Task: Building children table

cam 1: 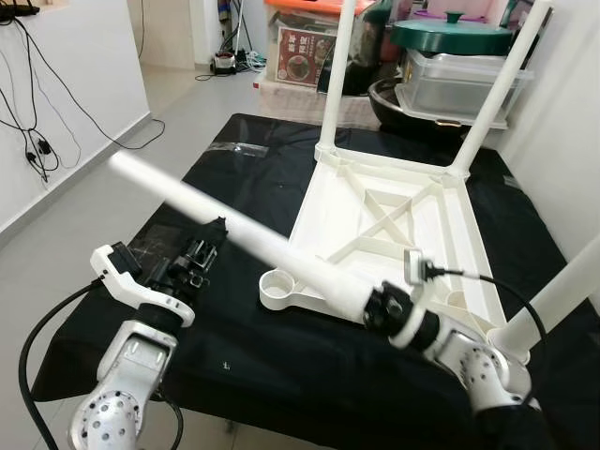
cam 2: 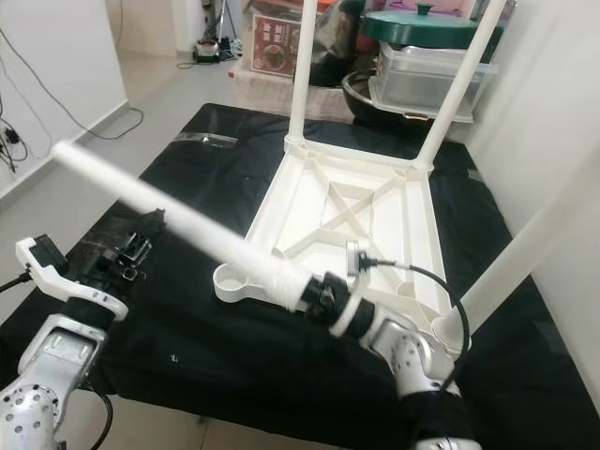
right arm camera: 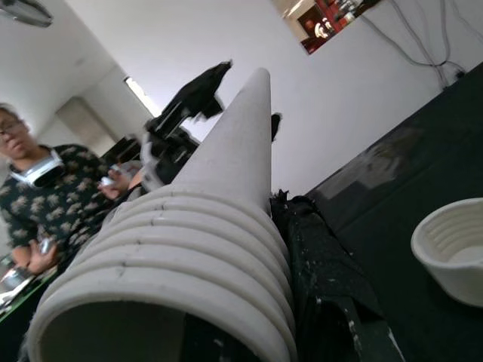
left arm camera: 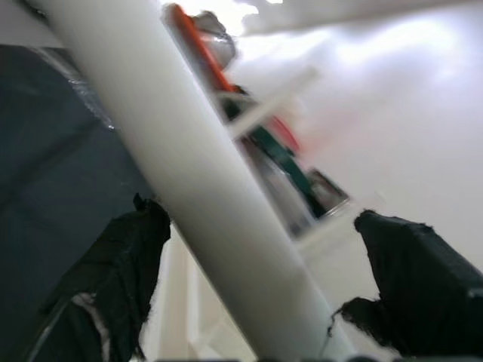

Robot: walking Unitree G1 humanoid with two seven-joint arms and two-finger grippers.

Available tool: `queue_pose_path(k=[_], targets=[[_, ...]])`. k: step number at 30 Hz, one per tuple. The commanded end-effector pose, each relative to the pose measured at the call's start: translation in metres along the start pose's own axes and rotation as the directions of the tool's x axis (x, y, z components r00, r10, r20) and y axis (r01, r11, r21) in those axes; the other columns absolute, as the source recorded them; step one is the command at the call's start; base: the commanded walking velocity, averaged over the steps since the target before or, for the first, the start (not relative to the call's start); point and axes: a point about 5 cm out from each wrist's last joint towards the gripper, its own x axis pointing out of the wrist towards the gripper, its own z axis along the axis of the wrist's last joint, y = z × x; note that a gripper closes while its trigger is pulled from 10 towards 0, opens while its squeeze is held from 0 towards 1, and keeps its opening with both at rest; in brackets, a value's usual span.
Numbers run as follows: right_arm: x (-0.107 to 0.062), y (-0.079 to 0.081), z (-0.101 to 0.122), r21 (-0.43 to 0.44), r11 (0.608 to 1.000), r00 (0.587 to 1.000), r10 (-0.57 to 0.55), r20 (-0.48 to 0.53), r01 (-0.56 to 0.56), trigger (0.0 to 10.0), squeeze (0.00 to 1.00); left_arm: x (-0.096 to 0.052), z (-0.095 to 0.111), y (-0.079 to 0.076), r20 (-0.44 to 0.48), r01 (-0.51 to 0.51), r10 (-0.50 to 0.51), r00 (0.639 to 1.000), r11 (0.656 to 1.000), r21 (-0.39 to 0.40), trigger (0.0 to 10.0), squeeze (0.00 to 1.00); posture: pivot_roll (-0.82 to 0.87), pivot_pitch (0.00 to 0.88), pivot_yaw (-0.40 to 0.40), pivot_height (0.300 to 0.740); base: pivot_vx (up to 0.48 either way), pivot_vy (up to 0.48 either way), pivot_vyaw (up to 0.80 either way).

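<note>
A white children's table (cam 1: 394, 225) lies upside down on a black-covered table. Upright legs stand in its two far corners (cam 1: 336, 75) (cam 1: 497, 94) and its near right corner (cam 1: 562, 295). The near left socket (cam 1: 278, 281) is empty. My right gripper (cam 1: 382, 305) is shut on the threaded end (right arm camera: 181, 256) of a loose white leg (cam 1: 234, 230), which slants up to the left just above that socket. My left gripper (cam 1: 208, 239) is open, and its two black fingers (left arm camera: 121, 264) sit on either side of the leg's middle (left arm camera: 204, 188) without closing on it.
Stacked storage boxes and a green pot lid (cam 1: 450, 33) crowd the far side. A white wall runs along the right. Cables (cam 1: 37, 141) hang on the left wall above open floor. A person (right arm camera: 53, 196) stands behind me in the right wrist view.
</note>
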Motion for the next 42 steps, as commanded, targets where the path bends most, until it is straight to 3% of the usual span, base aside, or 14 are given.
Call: queue_pose_path(k=[1, 8, 14, 16, 18, 21, 24, 25, 26, 27, 29, 30, 35, 42], targets=[[-0.001, 0.008, 0.002, 0.005, 0.998, 0.997, 0.069, -0.016, -0.069, 0.0, 0.00, 0.001, -0.001, 0.002, 0.008, -0.003, 0.004, 1.000, 0.998, -0.060, 10.0, 0.00, 0.03, 0.000, -0.069, 0.740, 0.000, 0.000, 0.00], [-0.003, 0.014, 0.005, 0.050, 0.991, 0.993, 0.121, -0.003, -0.120, 0.0, 0.00, 0.002, 0.007, 0.006, 0.020, 0.023, -0.020, 1.000, 0.991, -0.134, 10.0, 0.00, 0.03, 0.000, -0.071, 0.740, 0.000, 0.000, 0.00], [-0.006, 0.022, -0.008, 0.100, 0.973, 0.972, 0.216, -0.087, -0.208, 0.0, 0.00, -0.001, -0.004, -0.013, -0.022, 0.164, -0.173, 0.985, 0.959, -0.231, 10.0, 0.00, 0.03, 0.000, -0.071, 0.740, 0.000, 0.000, 0.00], [-0.008, 0.018, -0.012, 0.125, 0.966, 0.952, 0.246, -0.180, -0.226, 0.0, 0.00, -0.010, -0.011, -0.031, -0.102, 0.292, -0.330, 0.938, 0.916, -0.275, 10.0, 0.00, 0.03, 0.000, -0.071, 0.740, 0.000, 0.000, 0.00], [-0.008, 0.018, -0.012, 0.125, 0.966, 0.952, 0.246, -0.180, -0.226, 0.0, 0.00, -0.010, -0.011, -0.031, -0.102, 0.292, -0.330, 0.938, 0.916, -0.275, 10.0, 0.00, 0.03, 0.000, -0.071, 0.740, 0.000, 0.000, 0.00], [-0.005, 0.013, -0.010, 0.139, 0.958, 0.913, 0.283, -0.294, -0.252, 0.0, 0.00, -0.026, -0.017, -0.041, -0.221, 0.370, -0.435, 0.873, 0.885, -0.282, 10.0, 0.00, 0.05, 0.000, -0.088, 0.740, 0.000, 0.000, 0.00], [0.000, 0.010, -0.003, 0.132, 0.954, 0.896, 0.299, -0.328, -0.270, 0.0, 0.00, -0.030, -0.011, -0.037, -0.237, 0.367, -0.423, 0.875, 0.897, -0.247, 10.0, 0.00, 0.06, 0.000, -0.098, 0.740, 0.000, 0.000, 0.00], [0.000, 0.010, -0.002, 0.131, 0.954, 0.896, 0.300, -0.329, -0.271, 0.0, 0.00, -0.031, -0.011, -0.036, -0.237, 0.363, -0.418, 0.877, 0.899, -0.243, 4.4, 0.00, 0.06, 0.000, -0.098, 0.740, 0.000, 0.000, 0.00], [0.000, 0.010, -0.002, 0.131, 0.954, 0.896, 0.300, -0.329, -0.271, 0.0, 0.00, -0.031, -0.011, -0.036, -0.237, 0.363, -0.418, 0.877, 0.899, -0.243, 4.4, 0.00, 0.06, 0.000, -0.098, 0.740, 0.000, 0.000, 0.00], [0.002, 0.009, -0.001, 0.128, 0.955, 0.897, 0.297, -0.328, -0.269, 0.0, 0.00, -0.030, -0.007, -0.034, -0.221, 0.361, -0.398, 0.890, 0.913, -0.191, 1.6, 0.00, 0.06, 0.000, -0.104, 0.740, 0.000, 0.000, 0.00], [0.003, 0.008, -0.001, 0.127, 0.955, 0.898, 0.294, -0.328, -0.267, 0.0, 0.00, -0.030, -0.004, -0.033, -0.208, 0.359, -0.386, 0.899, 0.920, -0.155, 1.6, 0.00, 0.06, 0.000, -0.104, 0.740, 0.000, 0.000, 0.00], [0.003, 0.008, 0.000, 0.127, 0.956, 0.898, 0.293, -0.327, -0.266, 0.0, 0.00, -0.028, 0.000, -0.030, -0.171, 0.336, -0.351, 0.921, 0.935, -0.110, 0.0, 0.00, 0.07, 0.000, -0.109, 0.740, 0.000, 0.000, 0.00], [0.000, 0.005, -0.003, 0.141, 0.955, 0.901, 0.293, -0.319, -0.261, 0.0, 0.00, -0.024, 0.028, -0.015, 0.026, 0.219, -0.220, 0.975, 0.975, 0.021, 0.0, 0.00, 0.06, 0.000, -0.109, 0.740, 0.000, 0.000, 0.00], [-0.003, 0.003, -0.006, 0.125, 0.968, 0.919, 0.246, -0.309, -0.218, 0.0, 0.00, -0.024, 0.033, -0.027, 0.069, 0.315, -0.311, 0.948, 0.948, -0.041, 0.0, 0.00, 0.05, 0.000, -0.101, 0.740, 0.000, 0.000, 0.00]])
